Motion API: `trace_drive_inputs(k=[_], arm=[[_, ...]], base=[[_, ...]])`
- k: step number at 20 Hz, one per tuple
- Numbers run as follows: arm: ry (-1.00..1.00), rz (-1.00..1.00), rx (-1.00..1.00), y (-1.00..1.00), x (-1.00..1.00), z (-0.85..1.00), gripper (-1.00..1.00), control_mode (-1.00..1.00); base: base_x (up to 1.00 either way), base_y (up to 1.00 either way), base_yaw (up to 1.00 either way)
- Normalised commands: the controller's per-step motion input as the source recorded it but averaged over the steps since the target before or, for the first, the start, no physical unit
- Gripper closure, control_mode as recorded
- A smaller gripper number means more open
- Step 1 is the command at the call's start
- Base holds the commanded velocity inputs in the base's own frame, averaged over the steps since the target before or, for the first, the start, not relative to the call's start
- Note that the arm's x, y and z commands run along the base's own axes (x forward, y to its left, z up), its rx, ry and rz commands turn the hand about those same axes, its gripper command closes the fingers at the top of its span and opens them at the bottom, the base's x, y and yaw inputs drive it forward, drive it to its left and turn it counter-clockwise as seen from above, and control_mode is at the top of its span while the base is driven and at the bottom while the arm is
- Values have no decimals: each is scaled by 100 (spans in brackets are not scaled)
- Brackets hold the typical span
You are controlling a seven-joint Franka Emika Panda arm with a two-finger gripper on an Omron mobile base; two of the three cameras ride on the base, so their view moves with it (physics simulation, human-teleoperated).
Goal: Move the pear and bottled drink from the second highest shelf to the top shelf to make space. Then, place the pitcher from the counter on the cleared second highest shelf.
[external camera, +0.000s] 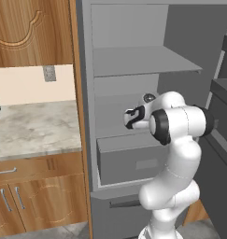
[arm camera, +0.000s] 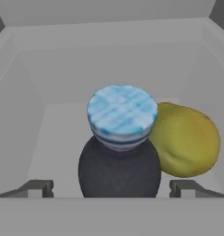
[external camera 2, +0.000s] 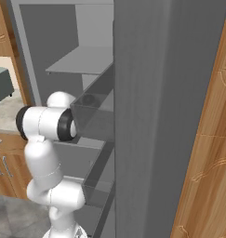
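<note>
Grey fridge walls filled most of your left base view, with the door swung open. The white arm rose from the lower right and bent in toward the shelf below the top shelf, which lay bare. The hand pointed into that lower shelf, over a closed drawer. You could not make out the bottle or the pear from here; the arm covered that spot. To the left lay the marbled counter over brown cabinets.

In your right base view the open door stood close and took up the middle of the picture. The arm rose at the lower left, its elbow level with the second shelf, beside the door bins.

In your hand view the jaws stood wide apart, holding nothing, with a dark fingertip low at each side. The bottle stood between them, straight ahead and just beyond the tips, not touched by either; you saw its pale blue cap and dark body from above. The pear lay on the shelf just right of the bottle, pressed against its side, and sat above the right fingertip.
</note>
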Motion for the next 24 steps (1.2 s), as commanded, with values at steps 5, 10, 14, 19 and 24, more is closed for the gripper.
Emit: trace_drive_inputs(k=[5, 10, 14, 19, 24], arm=[[0, 0, 0, -3, 21, -12, -100, -100], [0, 0, 0, 0, 16, -17, 100, -100], [0, 0, 0, 0, 1, -12, 100, -100], [0, 0, 0, 0, -9, -3, 100, -100], [-15, 0, 0, 0, -70, 12, 100, -100]], base=[[0, 0, 0], [0, 0, 0], [0, 0, 0], [0, 0, 0], [0, 0, 0]])
